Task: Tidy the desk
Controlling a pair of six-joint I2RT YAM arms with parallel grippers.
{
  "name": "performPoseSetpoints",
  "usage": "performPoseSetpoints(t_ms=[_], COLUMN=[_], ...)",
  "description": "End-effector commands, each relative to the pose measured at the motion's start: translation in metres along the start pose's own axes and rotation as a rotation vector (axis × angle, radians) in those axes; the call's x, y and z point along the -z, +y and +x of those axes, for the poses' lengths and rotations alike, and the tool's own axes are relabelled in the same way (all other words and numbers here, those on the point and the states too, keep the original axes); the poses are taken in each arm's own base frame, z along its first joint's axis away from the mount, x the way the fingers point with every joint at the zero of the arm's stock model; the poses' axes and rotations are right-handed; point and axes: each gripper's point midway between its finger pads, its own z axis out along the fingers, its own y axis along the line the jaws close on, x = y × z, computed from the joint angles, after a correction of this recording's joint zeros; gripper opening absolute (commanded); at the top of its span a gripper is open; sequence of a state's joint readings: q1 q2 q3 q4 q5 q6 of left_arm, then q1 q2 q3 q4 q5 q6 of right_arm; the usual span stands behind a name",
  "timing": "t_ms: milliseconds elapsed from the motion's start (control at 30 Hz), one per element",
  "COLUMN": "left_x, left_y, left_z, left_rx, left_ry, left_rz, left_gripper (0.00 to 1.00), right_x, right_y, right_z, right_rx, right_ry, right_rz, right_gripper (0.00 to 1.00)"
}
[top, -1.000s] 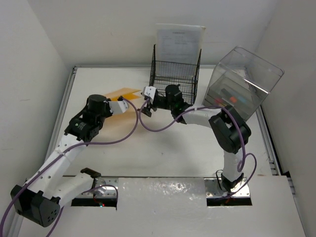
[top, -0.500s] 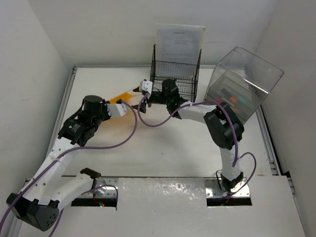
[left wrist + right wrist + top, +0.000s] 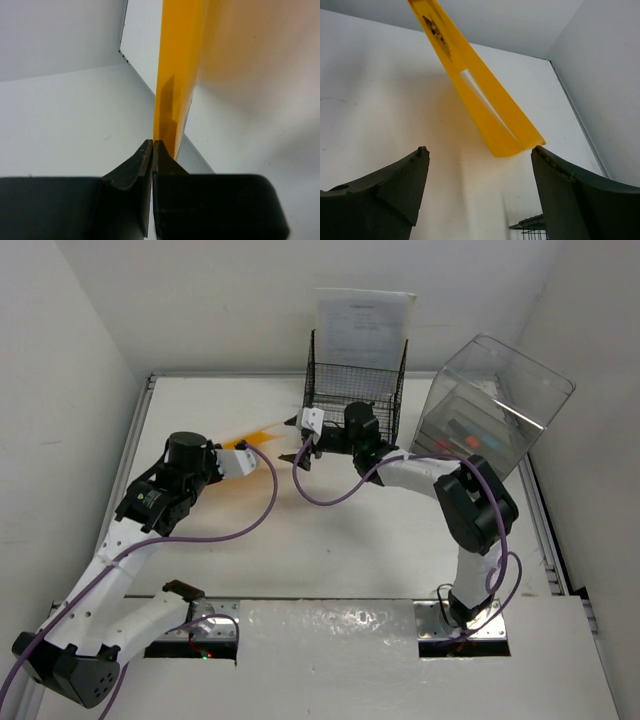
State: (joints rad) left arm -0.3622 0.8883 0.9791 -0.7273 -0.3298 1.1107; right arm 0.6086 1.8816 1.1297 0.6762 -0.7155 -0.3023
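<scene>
The desk [image 3: 330, 550] is spreading white across the middle of the overhead view, with metal rails running along its side edges and the two arms rising from its near edge. Over its far left part a yellow folder [image 3: 262, 433] is hanging clear of the surface, and in the left wrist view it is standing on edge [image 3: 177, 75]. The left gripper [image 3: 152, 145] is pinching the near end of that folder, jaws pressed tight together on the thin sheet. The right gripper [image 3: 297, 442] is reaching in from the other side with its jaws spread wide and holding nothing. The folder's free end [image 3: 475, 100] is sitting in the gap between the two fingers, its corner just beside one finger [image 3: 570, 195]; whether they are touching cannot be told. A black wire rack [image 3: 355, 380] is standing at the middle of the far edge, a printed sheet of paper [image 3: 362, 315] leaning behind it. A clear plastic box [image 3: 495, 400] is tilting at the far right corner.
</scene>
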Motion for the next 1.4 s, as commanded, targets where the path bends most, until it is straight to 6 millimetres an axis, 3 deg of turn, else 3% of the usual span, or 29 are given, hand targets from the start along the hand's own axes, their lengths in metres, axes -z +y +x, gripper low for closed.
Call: performPoseSetpoints(t_ms=[0, 133, 300, 367, 533, 667, 800, 933, 1200, 1267, 1367], left_x=[0.012, 0.012, 0.012, 0.013, 0.012, 0.011, 0.012, 0.014, 0.012, 0.012, 0.014], left_y=[0.025, 0.026, 0.026, 0.025, 0.024, 0.025, 0.026, 0.027, 0.025, 0.028, 0.031], left_z=[-0.011, -0.011, -0.01, -0.009, -0.008, -0.009, -0.009, -0.011, -0.013, -0.015, -0.019], left_rx=[0.02, 0.017, 0.012, 0.012, 0.006, 0.008, 0.011, 0.013, 0.01, 0.014, 0.031], left_ry=[-0.046, -0.046, -0.041, -0.037, -0.035, -0.037, -0.038, -0.045, -0.048, -0.056, -0.076], left_rz=[-0.076, -0.076, -0.077, -0.082, -0.079, -0.08, -0.078, -0.074, -0.064, -0.068, -0.068], left_gripper=[0.0, 0.0, 0.0, 0.0, 0.0, 0.0, 0.0, 0.0, 0.0, 0.0, 0.0], right_x=[-0.011, -0.024, -0.031, -0.024, 0.0, 0.006, -0.005, -0.017, -0.028, -0.034, -0.045], right_y=[-0.006, 0.003, -0.011, -0.018, -0.016, -0.021, -0.028, -0.023, -0.028, -0.021, 0.001], right_z=[-0.017, -0.013, -0.01, -0.011, 0.009, 0.007, -0.001, -0.009, -0.019, -0.028, -0.023], right_rx=[0.025, 0.046, 0.064, 0.076, 0.135, 0.155, 0.145, 0.163, 0.168, 0.159, 0.144], right_ry=[-0.051, -0.049, -0.02, -0.004, 0.129, 0.157, 0.125, 0.071, 0.024, -0.011, 0.013], right_rz=[-0.038, -0.076, -0.036, -0.005, 0.031, 0.054, 0.047, -0.007, -0.028, -0.078, -0.173], right_gripper=[0.79, 0.78, 0.78, 0.78, 0.79, 0.79, 0.8, 0.8, 0.8, 0.78, 0.69])
